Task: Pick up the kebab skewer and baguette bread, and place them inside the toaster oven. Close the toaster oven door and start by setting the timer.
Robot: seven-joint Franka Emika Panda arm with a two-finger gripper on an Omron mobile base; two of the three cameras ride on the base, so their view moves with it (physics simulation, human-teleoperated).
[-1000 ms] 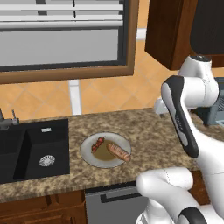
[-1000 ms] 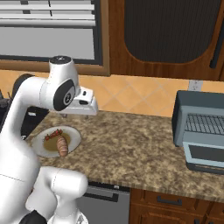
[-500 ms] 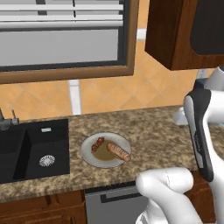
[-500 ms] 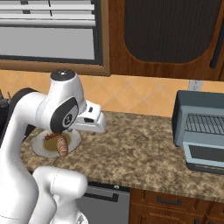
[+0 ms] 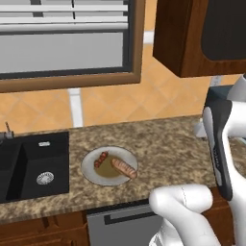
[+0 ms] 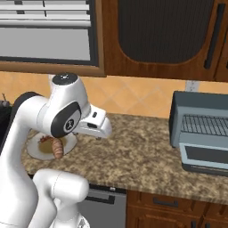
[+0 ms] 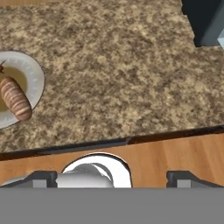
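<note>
A white plate point(image 5: 91, 172) on the granite counter holds the kebab skewer point(image 5: 101, 158) and the orange-tan baguette bread point(image 5: 125, 168). From the right base they show again as baguette bread point(image 6: 57, 148) and kebab skewer point(image 6: 44, 139), partly behind my arm. The toaster oven point(image 6: 196, 104) stands at the counter's right end. Its wire rack point(image 6: 207, 124) is exposed and the toaster oven door point(image 6: 205, 156) hangs folded down. My gripper point(image 7: 113, 177) is open and holds nothing. It hovers above the counter's front edge, right of the plate point(image 7: 37, 74) and baguette bread point(image 7: 15, 98).
A black sink point(image 5: 29, 168) lies left of the plate. A dark wooden wall cabinet point(image 6: 160, 40) hangs above the counter, and a window point(image 5: 62, 38) is at the back left. Bare granite point(image 6: 142, 151) stretches between plate and oven.
My arm has swung toward the right edge of the left base view. The hand has sunk and shifted a little right, away from the plate. Food and oven are where they were.
</note>
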